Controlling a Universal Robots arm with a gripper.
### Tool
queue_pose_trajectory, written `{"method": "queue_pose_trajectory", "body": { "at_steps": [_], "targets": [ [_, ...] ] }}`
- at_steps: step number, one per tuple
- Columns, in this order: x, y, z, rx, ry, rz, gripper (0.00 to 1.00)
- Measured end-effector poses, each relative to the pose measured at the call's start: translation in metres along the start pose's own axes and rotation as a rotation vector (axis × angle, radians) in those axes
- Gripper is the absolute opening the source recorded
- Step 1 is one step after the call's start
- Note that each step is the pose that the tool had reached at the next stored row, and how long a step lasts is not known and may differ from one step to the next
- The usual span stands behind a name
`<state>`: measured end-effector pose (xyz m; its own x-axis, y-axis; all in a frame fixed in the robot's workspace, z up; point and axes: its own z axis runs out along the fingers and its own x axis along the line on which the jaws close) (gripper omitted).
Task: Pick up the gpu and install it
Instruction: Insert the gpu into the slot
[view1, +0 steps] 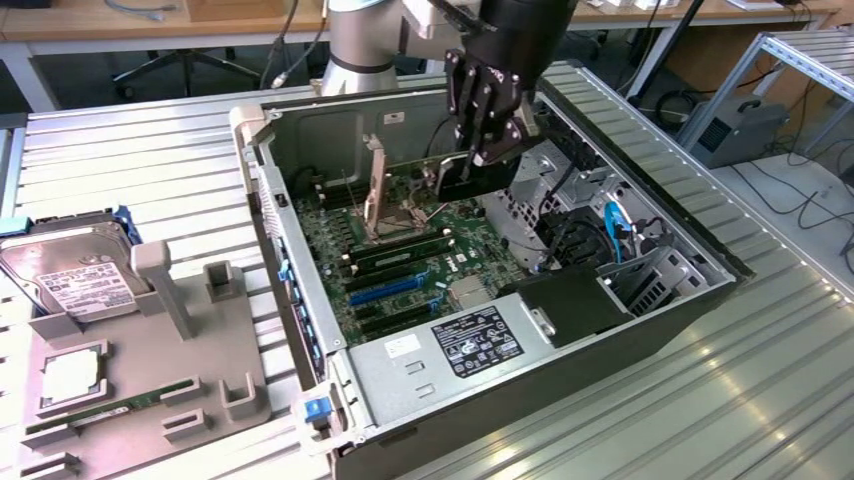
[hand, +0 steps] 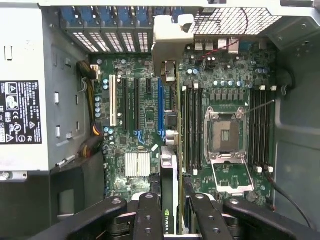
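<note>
Ribbed metal tabletop (view1: 134, 170), wooden desks (view1: 160, 20) along the back, office chair base (view1: 180, 65) beneath, aluminium-profile frame (view1: 801, 50) at the exterior view's right, cables (view1: 798, 196) on grey floor (view1: 754, 190).

The gpu (view1: 461, 180) (hand: 169, 200) on edge inside the case (view1: 667, 315)
Thin black card upright above the motherboard (view1: 400, 270), silver bracket (view1: 378, 170) toward the exterior view's left.

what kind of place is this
Likely a robotics lab or workshop: an open computer case on a ribbed metal table, the gripper holding the gpu over its motherboard, wooden desks behind.
</note>
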<state>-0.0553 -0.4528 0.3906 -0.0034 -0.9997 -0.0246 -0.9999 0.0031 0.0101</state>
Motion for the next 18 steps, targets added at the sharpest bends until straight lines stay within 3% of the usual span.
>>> {"method": "queue_pose_trajectory", "body": {
  "at_steps": [9,14,18],
  "targets": [
    [0.001,0.0032,0.0225,0.0000,0.0001,0.000,0.27],
    [0.001,0.0074,0.0483,0.0000,0.0000,0.000,0.27],
    [0.001,0.0109,0.0606,0.0000,0.0001,0.000,0.27]
  ]
}}
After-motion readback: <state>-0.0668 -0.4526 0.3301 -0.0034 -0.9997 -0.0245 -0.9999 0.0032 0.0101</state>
